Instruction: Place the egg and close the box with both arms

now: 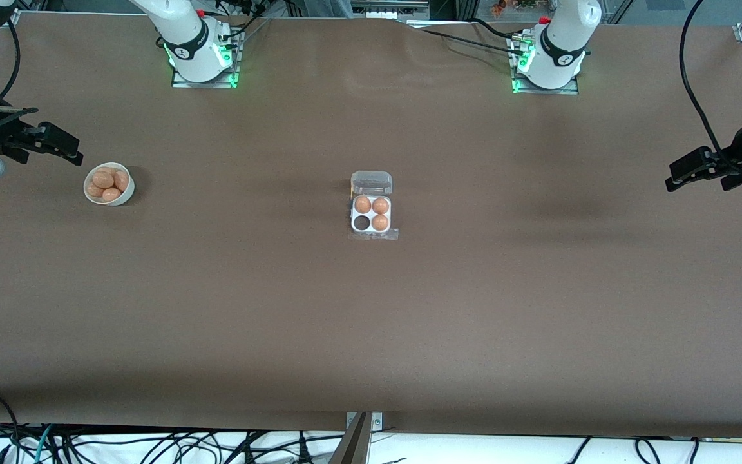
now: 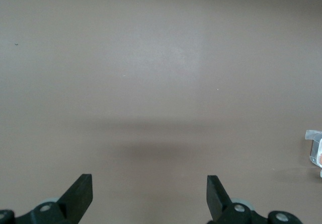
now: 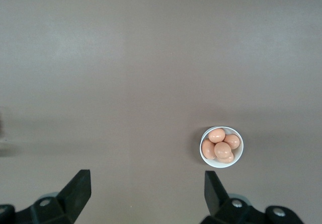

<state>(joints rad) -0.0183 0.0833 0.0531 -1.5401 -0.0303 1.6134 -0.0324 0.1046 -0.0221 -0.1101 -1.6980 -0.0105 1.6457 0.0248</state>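
The box (image 1: pixel 371 214) sits mid-table with its clear lid (image 1: pixel 371 183) hinged open. It holds three eggs, and one cell (image 1: pixel 362 223) is empty. Several more eggs (image 1: pixel 103 178) lie in a round white bowl (image 1: pixel 125 198) toward the right arm's end. My right gripper (image 1: pixel 73 153) hangs open and empty beside the bowl; in the right wrist view (image 3: pixel 147 186) the bowl (image 3: pixel 221 164) shows ahead. My left gripper (image 1: pixel 674 180) hangs open and empty over the left arm's end. In the left wrist view (image 2: pixel 149 189) only the box's edge (image 2: pixel 315 148) shows.
The brown table (image 1: pixel 371 322) stretches wide around the box. Both arm bases (image 1: pixel 200 55) stand at the table's edge farthest from the front camera. Cables hang along the edge nearest it.
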